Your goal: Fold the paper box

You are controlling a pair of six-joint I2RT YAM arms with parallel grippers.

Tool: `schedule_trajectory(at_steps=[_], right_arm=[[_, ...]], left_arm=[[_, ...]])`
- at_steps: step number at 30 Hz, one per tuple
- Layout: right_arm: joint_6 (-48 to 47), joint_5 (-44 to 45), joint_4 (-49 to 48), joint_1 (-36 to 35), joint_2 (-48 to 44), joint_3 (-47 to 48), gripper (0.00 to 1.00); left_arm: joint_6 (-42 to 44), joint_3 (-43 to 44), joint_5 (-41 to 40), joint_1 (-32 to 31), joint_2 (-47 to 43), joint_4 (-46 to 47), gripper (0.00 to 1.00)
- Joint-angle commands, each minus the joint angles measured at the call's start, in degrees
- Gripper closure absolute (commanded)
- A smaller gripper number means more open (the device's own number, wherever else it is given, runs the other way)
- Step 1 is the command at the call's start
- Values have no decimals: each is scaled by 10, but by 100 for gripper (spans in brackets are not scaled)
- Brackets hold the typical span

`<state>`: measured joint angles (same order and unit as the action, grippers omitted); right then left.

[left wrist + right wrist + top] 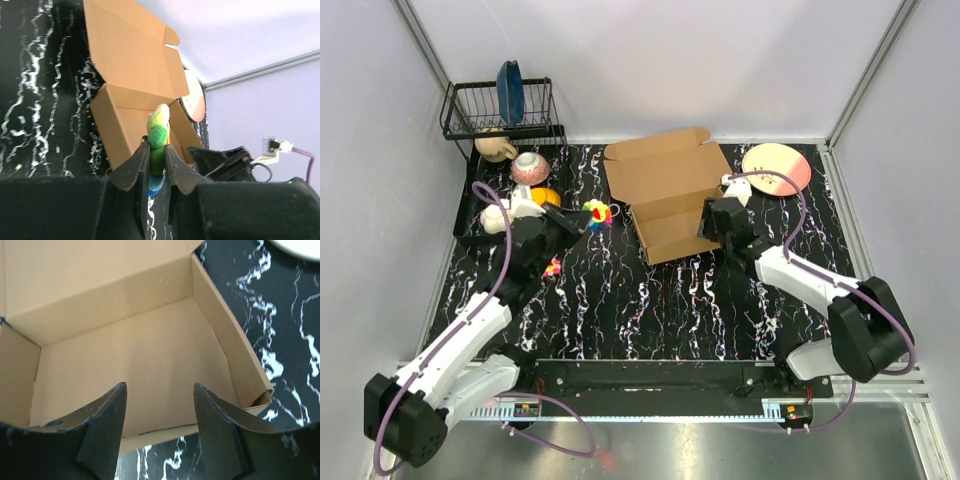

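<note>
box [665, 185]: mid-way across the table [650, 320], toward its far edge; tray walls stand, and the lid stands open toward the far edge with its tabs untucked.
right gripper [160, 390]: over the box's right wall, jaws well apart with nothing between them; its wrist view looks down into the bare tray.
left gripper [154, 152]: just left of the box, jaws nearly together, pinching a toy [158, 132] of green and yellow plush.
around: plate [776, 167] near the far right corner; rack [500, 105] at the far left corner.
step, as judged: the tray looks formed, so putting the held toy in, then swinging the lid over and tucking its front flap remains.
doing it well: bring the open right jaws down over the right wall and hold it lightly, so the tray cannot slide or splay. Swing the lid from its free upper edge, not from the hinge crease. Let it turn on the crease and guide the side tabs inside the walls before pressing the flap home.
watch for: the left jaws are taken up by the toy, so that arm cannot grip cardboard. A hard squeeze may buckle the wall.
</note>
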<state>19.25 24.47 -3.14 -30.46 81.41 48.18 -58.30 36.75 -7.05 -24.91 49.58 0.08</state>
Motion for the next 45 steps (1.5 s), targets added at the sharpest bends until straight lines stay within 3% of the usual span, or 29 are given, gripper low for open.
schedule_trajectory(at_steps=[1, 11, 16, 20, 23, 28, 34, 39, 45], right_arm=[[31, 12, 10, -21, -60, -44, 39], [70, 2, 26, -29, -119, -110, 39], [76, 1, 27, -29, -149, -126, 39], [72, 1, 26, -29, -162, -129, 39], [74, -1, 22, -29, -159, -130, 39], [75, 1, 23, -29, -170, -130, 38], [70, 86, 50, -29, -194, -99, 34], [38, 172, 64, -21, -119, -36, 27], [61, 106, 36, 57, -8, 5, 25]], left_arm=[[7, 45, 14, -30, 40, 102, 82], [21, 129, 39, -152, 270, 201, 81], [-1, 142, 51, -168, 375, 258, 80], [9, 172, 55, -167, 472, 271, 71], [32, 190, 39, -167, 514, 272, 57], [59, 211, 35, -163, 527, 245, 51], [107, 205, 10, -164, 493, 154, 51], [134, 172, -15, -164, 467, 133, 51], [142, 127, -30, -164, 440, 135, 50]])
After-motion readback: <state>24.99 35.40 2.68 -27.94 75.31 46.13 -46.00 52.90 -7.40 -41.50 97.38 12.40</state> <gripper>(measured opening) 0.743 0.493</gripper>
